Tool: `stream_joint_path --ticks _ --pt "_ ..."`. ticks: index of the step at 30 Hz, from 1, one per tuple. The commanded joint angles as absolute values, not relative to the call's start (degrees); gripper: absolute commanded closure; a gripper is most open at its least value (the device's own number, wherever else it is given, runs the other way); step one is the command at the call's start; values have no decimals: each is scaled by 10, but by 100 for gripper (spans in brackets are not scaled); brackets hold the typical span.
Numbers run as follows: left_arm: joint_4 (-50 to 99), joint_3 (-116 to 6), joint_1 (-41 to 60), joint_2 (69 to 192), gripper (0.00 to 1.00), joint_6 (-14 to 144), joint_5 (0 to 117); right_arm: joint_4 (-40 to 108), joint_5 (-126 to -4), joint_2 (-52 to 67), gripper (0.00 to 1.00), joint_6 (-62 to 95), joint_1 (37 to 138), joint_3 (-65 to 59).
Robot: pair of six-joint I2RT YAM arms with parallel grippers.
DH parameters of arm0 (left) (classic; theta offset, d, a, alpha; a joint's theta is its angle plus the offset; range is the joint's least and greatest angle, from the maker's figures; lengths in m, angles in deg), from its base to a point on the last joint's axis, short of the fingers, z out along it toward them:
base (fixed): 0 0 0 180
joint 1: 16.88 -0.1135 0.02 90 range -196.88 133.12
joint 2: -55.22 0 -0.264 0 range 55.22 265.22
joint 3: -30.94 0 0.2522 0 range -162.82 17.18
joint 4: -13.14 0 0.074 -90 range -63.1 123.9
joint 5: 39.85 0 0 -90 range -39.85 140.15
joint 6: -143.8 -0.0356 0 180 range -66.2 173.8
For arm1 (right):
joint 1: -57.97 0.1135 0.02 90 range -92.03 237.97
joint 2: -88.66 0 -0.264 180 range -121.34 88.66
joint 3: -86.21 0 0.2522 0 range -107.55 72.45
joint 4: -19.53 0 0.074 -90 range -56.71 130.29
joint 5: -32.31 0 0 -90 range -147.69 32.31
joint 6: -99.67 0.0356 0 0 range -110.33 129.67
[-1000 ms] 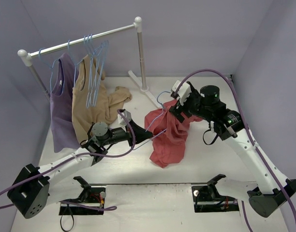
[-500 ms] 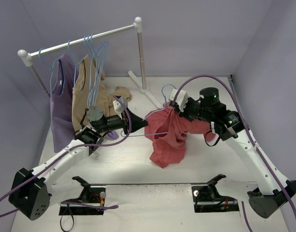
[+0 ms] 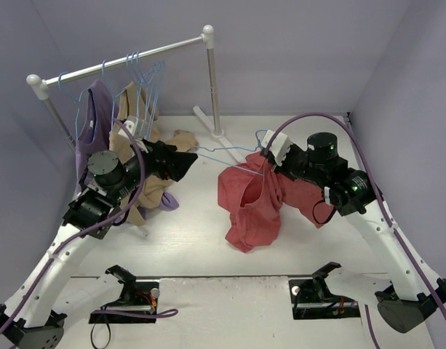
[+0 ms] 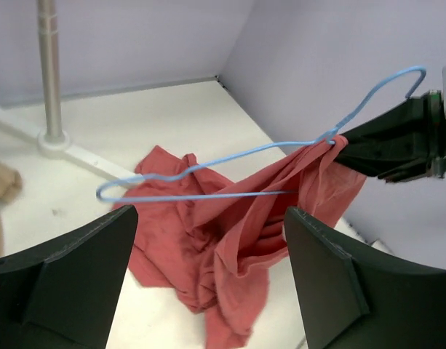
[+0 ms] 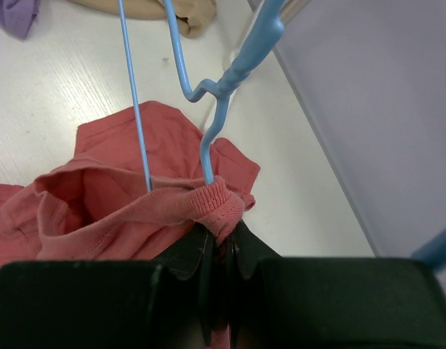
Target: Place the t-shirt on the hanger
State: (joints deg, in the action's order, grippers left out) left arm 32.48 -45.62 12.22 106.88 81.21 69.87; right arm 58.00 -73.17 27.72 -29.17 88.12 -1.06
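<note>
Right gripper [image 5: 221, 234] is shown closed on the ribbed collar of the shirt [image 3: 252, 211], with a wire of the hanger [image 4: 208, 195] running into the same pinch. Whether the wire itself is clamped cannot be told for certain, though the hanger is carried in the air by nothing else. Left gripper [image 4: 209, 212] is shown wide open and empty, and the hanger's bare end points toward it from just ahead of its fingers. Below the right gripper the shirt is hung in a bunch, with its lower part lying on the table [image 3: 186, 247]. The half of the hanger nearest the right gripper is seen to pass into the cloth at the collar, while the half nearer the left gripper is bare. The task is therefore judged roughly half done. One shoulder appears to be entered. The other is yet to be fed through the neck opening, and the cloth is yet to be spread evenly across both. The rack [image 3: 121, 64], ahead and to the left of the left gripper, is not involved at this stage.
</note>
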Motion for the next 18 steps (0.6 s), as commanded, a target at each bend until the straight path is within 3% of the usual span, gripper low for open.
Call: stream_joint_path --ticks 1,5,18 --pt "374 -424 174 1058 23 963 555 529 -697 268 100 -284 886 -54" --pt "358 -376 306 1083 23 1042 399 528 -691 263 100 -274 893 -60" --pt "262 -415 421 1276 23 1042 306 527 -690 281 100 -255 903 -34"
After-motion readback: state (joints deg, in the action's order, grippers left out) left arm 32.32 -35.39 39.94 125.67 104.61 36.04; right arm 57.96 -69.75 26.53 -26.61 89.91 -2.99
